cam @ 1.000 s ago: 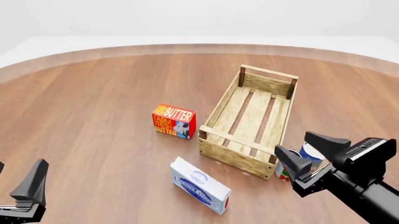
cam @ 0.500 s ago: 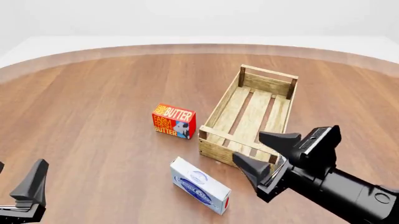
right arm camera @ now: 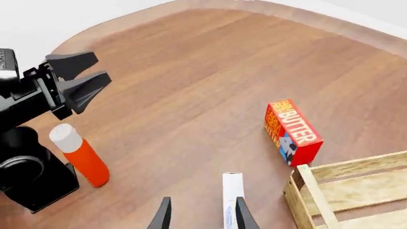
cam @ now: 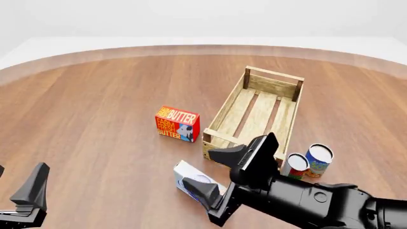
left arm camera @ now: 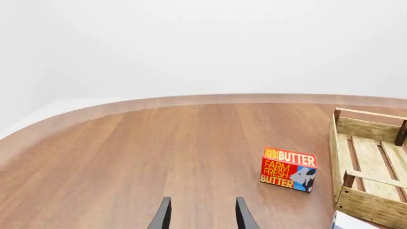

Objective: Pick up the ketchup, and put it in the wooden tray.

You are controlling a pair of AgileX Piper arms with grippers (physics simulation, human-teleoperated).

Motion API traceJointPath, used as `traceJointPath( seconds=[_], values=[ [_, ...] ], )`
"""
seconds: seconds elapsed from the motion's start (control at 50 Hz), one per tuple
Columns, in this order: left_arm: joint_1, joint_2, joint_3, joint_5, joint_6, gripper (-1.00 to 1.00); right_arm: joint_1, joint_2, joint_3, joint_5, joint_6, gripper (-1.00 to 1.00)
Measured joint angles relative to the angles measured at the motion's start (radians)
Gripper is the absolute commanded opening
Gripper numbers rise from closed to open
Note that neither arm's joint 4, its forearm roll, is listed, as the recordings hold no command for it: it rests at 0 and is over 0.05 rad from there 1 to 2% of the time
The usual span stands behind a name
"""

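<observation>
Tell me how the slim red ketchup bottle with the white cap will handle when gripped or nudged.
The slim red ketchup bottle with the white cap stands upright, tall over a narrow base, so a nudge near the cap would probably tip it. Its rounded body suggests it would roll once down. The smooth sides may slip, so a mid-body grip seems safest.

The right gripper (cam: 219, 172) reaches across from the right, well above the table with its jaws spread wide, while the left gripper (cam: 28, 191) sits open at the near left edge.
</observation>
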Motion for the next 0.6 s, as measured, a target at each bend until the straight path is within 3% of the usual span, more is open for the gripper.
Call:
traceJointPath(
  seconds=[0.6],
  values=[
    [0.0,0.0,0.0,0.0,0.0,1.0,0.218,0.228,-0.203,0.031,-0.015,1.0]
  ],
)
